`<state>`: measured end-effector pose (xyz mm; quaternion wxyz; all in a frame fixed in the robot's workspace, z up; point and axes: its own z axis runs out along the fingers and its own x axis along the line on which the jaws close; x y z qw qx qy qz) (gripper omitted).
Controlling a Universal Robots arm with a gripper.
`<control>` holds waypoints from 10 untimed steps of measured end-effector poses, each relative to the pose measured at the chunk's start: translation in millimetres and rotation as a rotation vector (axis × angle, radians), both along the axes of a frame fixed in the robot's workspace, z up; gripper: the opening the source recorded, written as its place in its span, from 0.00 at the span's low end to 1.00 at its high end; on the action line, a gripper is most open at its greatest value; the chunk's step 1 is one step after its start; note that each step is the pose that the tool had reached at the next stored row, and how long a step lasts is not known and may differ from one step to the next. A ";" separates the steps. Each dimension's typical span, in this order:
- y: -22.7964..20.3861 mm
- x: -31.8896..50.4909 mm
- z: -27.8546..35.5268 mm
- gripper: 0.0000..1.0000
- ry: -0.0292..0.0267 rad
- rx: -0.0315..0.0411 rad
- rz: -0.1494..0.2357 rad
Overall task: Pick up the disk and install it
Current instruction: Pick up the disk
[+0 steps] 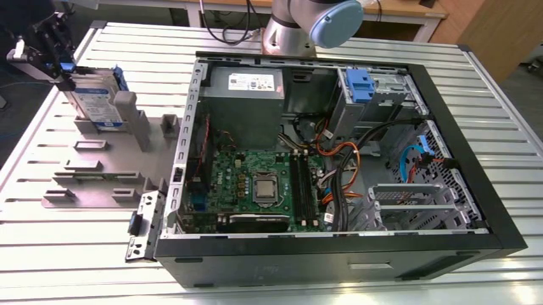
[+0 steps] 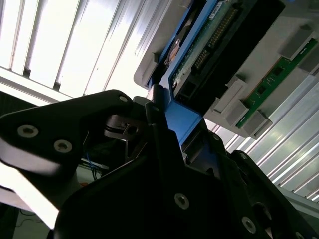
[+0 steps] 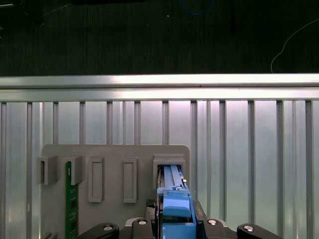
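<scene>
Up in the upper left of the exterior view, the gripper [image 1: 61, 63] sits right on top of the disk [image 1: 95, 101]. The disk stands on edge in an upright slot of the grey fixture plate [image 1: 127, 159], its white-and-blue label facing the camera. It is outside the open computer case [image 1: 297, 260], which fills the centre and right of that frame on the slatted aluminium table [image 1: 76, 254].

In both wrist views the black fingers [image 2: 159, 117] flank the drive's blue end tab [image 3: 175, 206] on either side, pressed against it. The gripper is clamped on the disk at that tab. The blue carrier rail [image 3: 172, 177] runs from the tab away into the grey slot of the fixture. The disk's lower end is seated in the holder, not lifted clear.

The second wrist view catches the drive's underside [image 2: 197, 55] with its connector pins. A green memory module [image 2: 274, 74] is parked in a neighbouring slot of the same plate, near the disk but apart from it.

Inside the case, the grey power supply [image 1: 241, 95] sits at the upper middle and the green motherboard [image 1: 246, 171] lies below it. The blue bracket [image 1: 359, 86] is on the drive bay at the upper right. The arm's base [image 1: 297, 25] rises behind the case at the top edge.
</scene>
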<state>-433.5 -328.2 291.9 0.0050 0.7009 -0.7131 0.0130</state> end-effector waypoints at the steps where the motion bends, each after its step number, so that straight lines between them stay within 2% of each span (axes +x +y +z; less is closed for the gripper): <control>1: 0.0 0.0 0.0 0.36 0.0000 0.0000 0.000; 10: 0.0 0.0 2.5 0.36 0.0000 0.0000 0.000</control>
